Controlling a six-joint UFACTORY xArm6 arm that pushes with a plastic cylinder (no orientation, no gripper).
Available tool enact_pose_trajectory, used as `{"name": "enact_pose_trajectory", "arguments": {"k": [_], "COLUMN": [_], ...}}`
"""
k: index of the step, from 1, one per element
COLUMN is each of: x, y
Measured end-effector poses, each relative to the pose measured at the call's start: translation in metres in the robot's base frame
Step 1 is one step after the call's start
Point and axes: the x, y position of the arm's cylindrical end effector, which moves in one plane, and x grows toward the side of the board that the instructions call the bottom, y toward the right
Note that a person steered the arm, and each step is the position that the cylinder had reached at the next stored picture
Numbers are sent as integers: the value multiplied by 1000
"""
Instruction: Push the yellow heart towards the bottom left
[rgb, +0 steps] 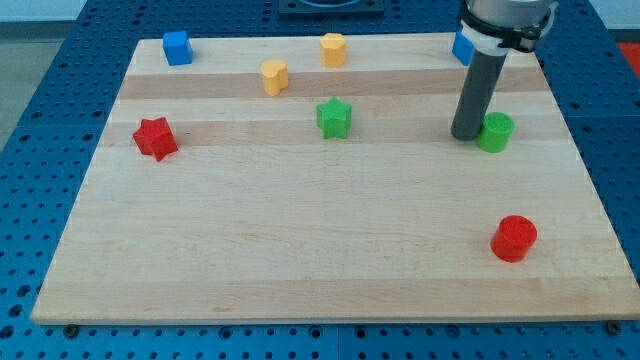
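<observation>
While my tip (465, 136) stands beside green cylinder (494, 132), yellow heart (274, 76) well apart leftward, no pincer in view

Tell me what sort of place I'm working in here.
Probably a robotics lab bench: a wooden board lies on a blue perforated table, strewn with small blocks, like the yellow heart, for my tip.

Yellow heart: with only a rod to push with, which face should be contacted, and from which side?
Contact the yellow heart's upper-right face, coming from the view's top right, so the push runs toward the bottom left. My tip now sits far off at the view's right, beside the green cylinder, so it must travel around first.
</observation>
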Motion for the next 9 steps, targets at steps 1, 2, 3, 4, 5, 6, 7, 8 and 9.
{"name": "enact_pose_trajectory", "arguments": {"k": [1, 2, 3, 4, 5, 6, 7, 8, 9], "x": [0, -12, -42, -68, -89, -105, -116, -124, -127], "y": [0, -6, -32, -60, -91, -123, -159, -196, -228]}}
